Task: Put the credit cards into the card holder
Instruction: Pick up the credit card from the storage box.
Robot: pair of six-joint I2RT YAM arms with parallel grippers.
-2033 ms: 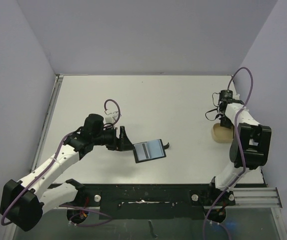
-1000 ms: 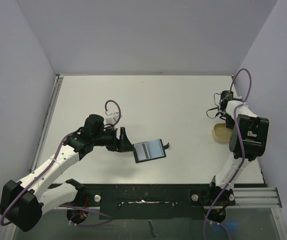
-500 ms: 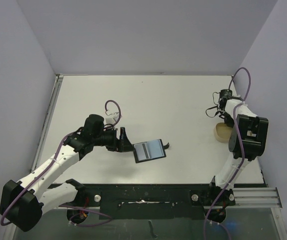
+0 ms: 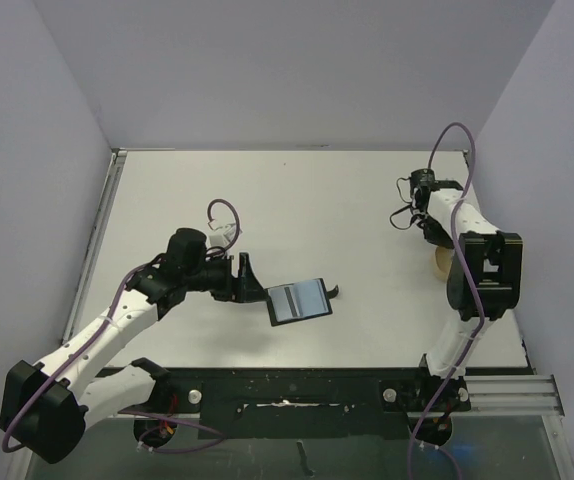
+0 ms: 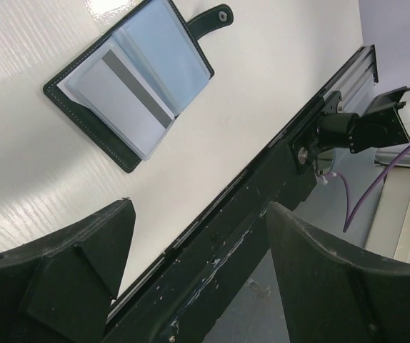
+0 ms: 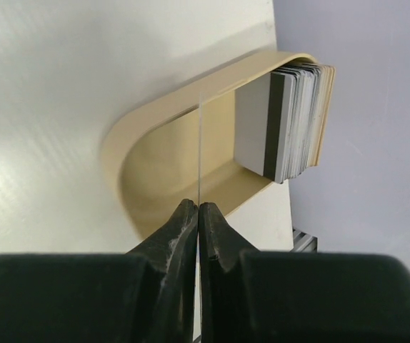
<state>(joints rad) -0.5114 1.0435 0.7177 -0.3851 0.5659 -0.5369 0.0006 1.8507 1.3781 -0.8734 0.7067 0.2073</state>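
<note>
The card holder [image 4: 299, 299] lies open on the table, with a grey-striped card [image 5: 123, 93] in its pale blue inside [image 5: 166, 50]. My left gripper [image 4: 245, 277] hovers just left of it, open and empty [image 5: 198, 214]. My right gripper [image 6: 198, 207] is shut on one credit card [image 6: 199, 150], seen edge-on as a thin upright line. It holds the card above the near end of the tan tray [image 6: 155, 128]. Several more credit cards [image 6: 291, 121] stand stacked at the tray's far end. In the top view the right gripper [image 4: 430, 228] is at the far right.
The tan tray [image 4: 441, 260] sits near the table's right edge, close to the side wall. The black rail [image 5: 262, 193] runs along the table's near edge. The purple cable [image 4: 457, 140] arcs over the right arm.
My right gripper has closed on a single card and moved to the left. The left arm and the card holder have not moved.
</note>
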